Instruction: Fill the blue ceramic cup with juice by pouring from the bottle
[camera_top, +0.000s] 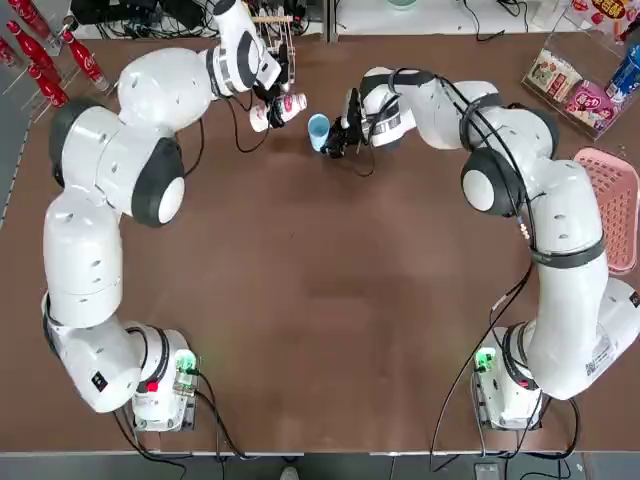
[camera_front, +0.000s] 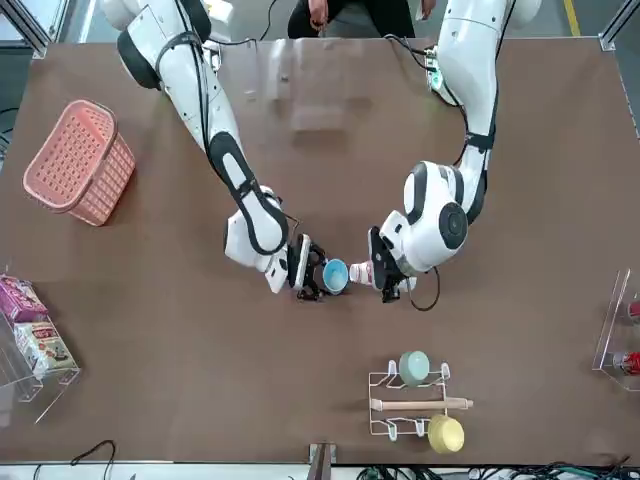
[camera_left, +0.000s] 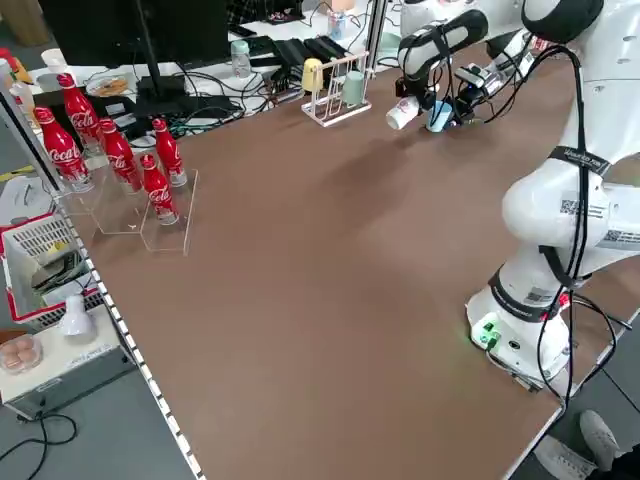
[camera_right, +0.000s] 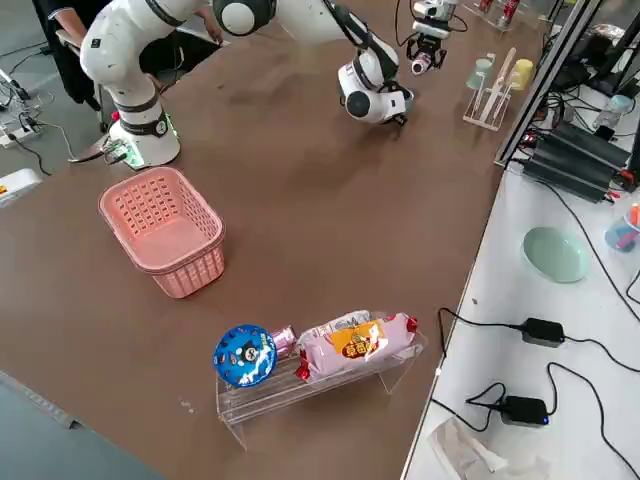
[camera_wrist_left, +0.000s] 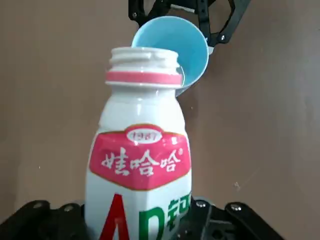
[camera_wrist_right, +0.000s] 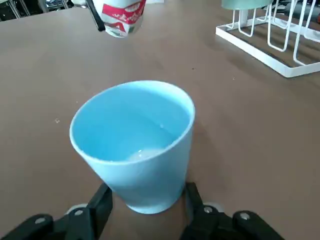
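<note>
The white bottle (camera_top: 280, 109) with its red-pink label has no cap and lies tilted almost flat above the table, its mouth pointing at the blue ceramic cup (camera_top: 318, 130). My left gripper (camera_top: 270, 98) is shut on the bottle's lower body (camera_wrist_left: 140, 165). The cup (camera_wrist_right: 135, 145) is held above the table, leaning slightly, with my right gripper (camera_top: 338, 136) shut on its base. In the left wrist view the bottle's mouth sits just short of the cup's rim (camera_wrist_left: 192, 37). A pale patch shows at the cup's bottom. In the front view, bottle (camera_front: 362, 272) and cup (camera_front: 334, 274) nearly touch.
A white wire rack (camera_front: 405, 428) with a mint-green and a yellow cup stands just beyond the cup. A pink basket (camera_top: 612, 205) sits at the right edge, a clear snack holder (camera_top: 580, 85) at the far right, red cola bottles (camera_top: 50, 65) at the far left.
</note>
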